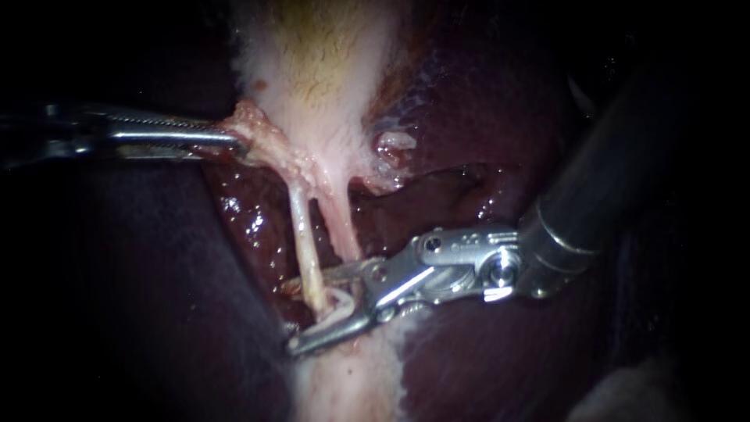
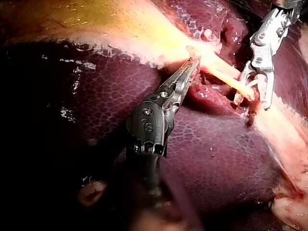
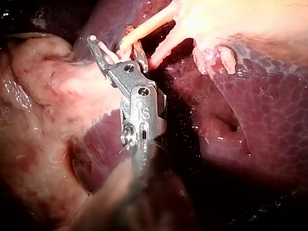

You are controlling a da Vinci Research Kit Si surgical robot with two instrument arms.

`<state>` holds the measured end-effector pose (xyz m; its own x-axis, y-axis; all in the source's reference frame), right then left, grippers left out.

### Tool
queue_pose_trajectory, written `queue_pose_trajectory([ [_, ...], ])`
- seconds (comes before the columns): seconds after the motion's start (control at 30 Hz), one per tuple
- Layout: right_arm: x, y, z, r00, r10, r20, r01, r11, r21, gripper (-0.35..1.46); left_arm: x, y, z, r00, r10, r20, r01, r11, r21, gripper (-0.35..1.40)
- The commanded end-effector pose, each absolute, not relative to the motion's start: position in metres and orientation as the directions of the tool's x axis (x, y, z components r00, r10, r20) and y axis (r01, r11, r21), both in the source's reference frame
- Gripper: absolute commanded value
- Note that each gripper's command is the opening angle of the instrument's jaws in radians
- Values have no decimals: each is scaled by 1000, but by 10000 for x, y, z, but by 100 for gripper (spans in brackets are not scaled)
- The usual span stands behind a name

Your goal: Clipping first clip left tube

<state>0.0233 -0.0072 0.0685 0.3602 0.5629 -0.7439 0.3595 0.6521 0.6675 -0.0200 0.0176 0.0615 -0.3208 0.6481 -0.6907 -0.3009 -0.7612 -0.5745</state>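
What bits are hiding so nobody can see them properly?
- Endoscope view: the left tube's lower end vanishes behind the right instrument's open jaws.
- Endoscope view: the left instrument, shut on the gallbladder, has its shaft lost in darkness at the edge.
- Left wrist view: the right instrument's shaft is cut off by the edge.
- Right wrist view: the right instrument's shaft blurs near the camera, covering the liver beneath.

Silver right instrument (image 1: 308,314), dark shaft (image 1: 594,195), pivot screws (image 1: 500,271)
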Motion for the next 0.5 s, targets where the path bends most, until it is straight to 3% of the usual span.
queue_pose_trajectory([
  [0.03, 235, -74, 682, 353, 567, -744, 365, 649, 668, 46, -200, 176, 616, -320, 648, -691, -301, -761, -575, -35],
  [0.5, 249, -81, 675, 349, 568, -746, 376, 644, 666, 45, -200, 178, 619, -320, 648, -691, -300, -761, -575, -35],
])
